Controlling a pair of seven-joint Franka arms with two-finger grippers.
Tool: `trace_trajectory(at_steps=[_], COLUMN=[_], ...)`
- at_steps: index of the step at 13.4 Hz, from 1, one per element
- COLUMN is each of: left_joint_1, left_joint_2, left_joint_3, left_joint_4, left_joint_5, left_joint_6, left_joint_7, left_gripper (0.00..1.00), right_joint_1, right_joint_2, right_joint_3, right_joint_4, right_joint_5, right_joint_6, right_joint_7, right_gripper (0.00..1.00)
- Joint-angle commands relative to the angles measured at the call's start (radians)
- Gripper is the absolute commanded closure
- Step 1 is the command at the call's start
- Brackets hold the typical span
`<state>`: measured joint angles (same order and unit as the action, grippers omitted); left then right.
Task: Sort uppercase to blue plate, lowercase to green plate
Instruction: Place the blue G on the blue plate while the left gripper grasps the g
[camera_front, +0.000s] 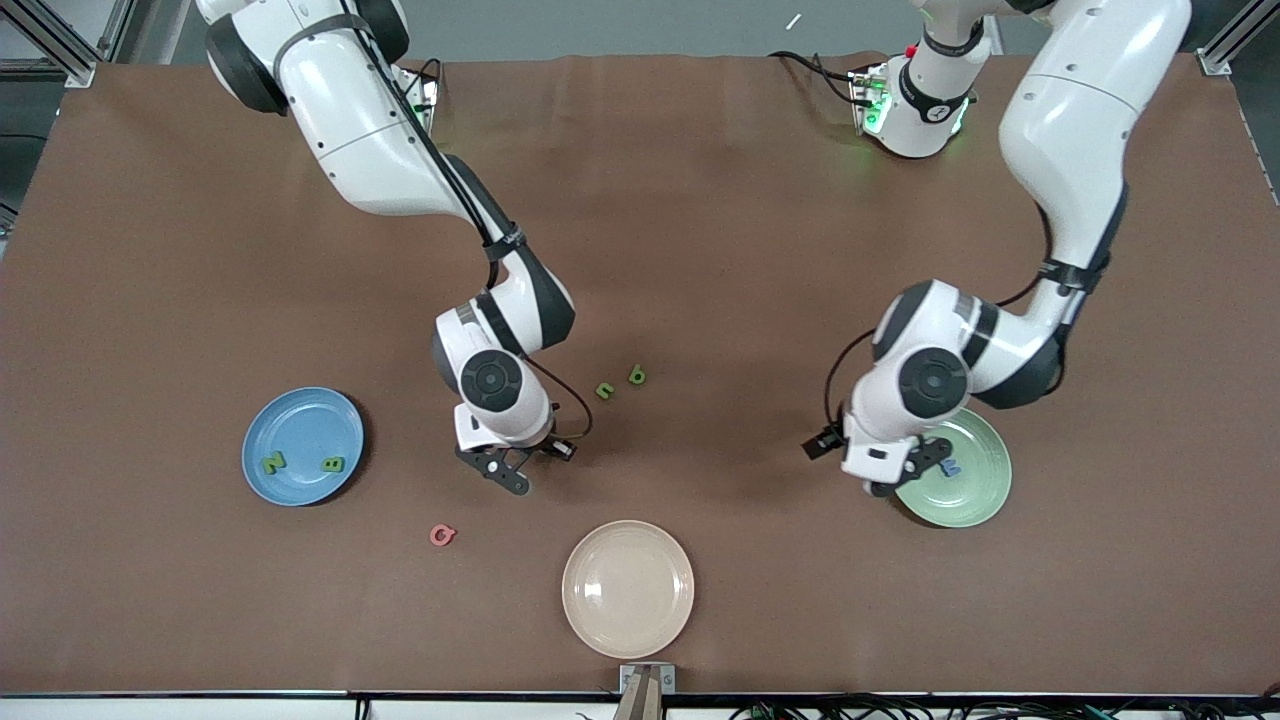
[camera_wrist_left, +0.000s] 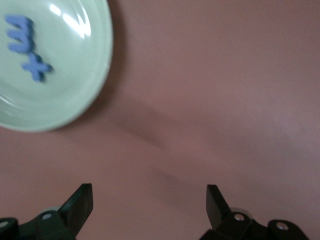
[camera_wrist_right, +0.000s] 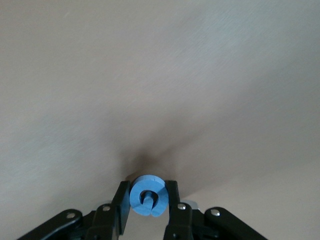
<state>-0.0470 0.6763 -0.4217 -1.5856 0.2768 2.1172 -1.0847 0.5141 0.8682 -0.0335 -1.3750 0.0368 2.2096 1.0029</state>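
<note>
- The right claw (camera_wrist_right: 148, 212) is clamped on the blue G (camera_wrist_right: 147, 195), which sits pinched between its two fingers; in the front view this claw (camera_front: 505, 470) hangs over bare bench (camera_front: 700, 250) between the blue plate (camera_front: 300, 420) and the beige plate (camera_front: 628, 588).
- The pinkish-red Q (camera_front: 442, 535) lies on the bench just nearer the front camera than the right claw, apart from it.
- The green n (camera_front: 604, 390) and green b (camera_front: 636, 376) lie side by side on the bench, farther from the camera than that claw, toward the left arm's end.
- The green Z (camera_front: 272, 462) and green B (camera_front: 332, 464) rest in the blue plate.
- The left claw (camera_wrist_left: 149, 205) is spread wide with nothing between its fingers; it hovers at the rim of the green plate (camera_front: 985, 500).
- The blue m (camera_wrist_left: 19, 35) and blue x (camera_wrist_left: 36, 69) lie touching in the green plate, apart from the left claw.
</note>
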Motion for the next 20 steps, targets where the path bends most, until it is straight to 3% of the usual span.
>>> trace_trajectory(at_steps=[1, 7, 10, 14, 15, 16, 17, 19, 20], left_joint_1=[-0.106, -0.275, -0.327, -0.387, -0.405, -0.418, -0.43, -0.461, -0.487], left_joint_2=[-0.008, 0.049, 0.077, 0.143, 0.166, 0.186, 0.198, 0.222, 0.239], left_joint_3=[0.009, 0.017, 0.015, 0.017, 0.017, 0.018, 0.027, 0.047, 0.063], left_joint_4=[0.009, 0.01, 0.012, 0.088, 0.117, 0.14, 0.157, 0.191, 0.216], left_joint_5=[0.024, 0.077, 0.09, 0.09, 0.09, 0.09, 0.088, 0.087, 0.087], left_joint_6=[0.003, 0.144, 0.162, 0.162, 0.162, 0.162, 0.162, 0.162, 0.162], left_joint_7=[-0.095, -0.268, -0.34, -0.466, -0.494, -0.51, -0.524, -0.549, -0.563], left_gripper=[0.01, 0.09, 0.14, 0.24, 0.24, 0.26, 0.27, 0.3, 0.32], right_joint_1=[-0.101, -0.317, -0.417, -0.489, -0.5, -0.506, -0.517, -0.516, -0.514], right_joint_2=[-0.072, -0.195, -0.247, -0.268, -0.265, -0.261, -0.258, -0.256, -0.256], right_joint_3=[0.012, 0.014, 0.014, 0.014, 0.014, 0.012, 0.012, 0.012, 0.014], right_joint_4=[-0.01, -0.062, -0.169, -0.321, -0.332, -0.334, -0.334, -0.331, -0.323], right_joint_5=[-0.006, -0.003, -0.005, -0.005, -0.005, -0.005, -0.005, -0.006, -0.006], right_joint_6=[-0.103, -0.317, -0.297, -0.151, -0.131, -0.125, -0.116, -0.111, -0.111], right_joint_7=[-0.175, -0.656, -0.86, -1.041, -1.056, -1.057, -1.058, -1.058, -1.058], right_gripper=[0.97, 0.97, 0.97, 0.94, 0.88, 0.69, 0.42, 0.1, 0.01])
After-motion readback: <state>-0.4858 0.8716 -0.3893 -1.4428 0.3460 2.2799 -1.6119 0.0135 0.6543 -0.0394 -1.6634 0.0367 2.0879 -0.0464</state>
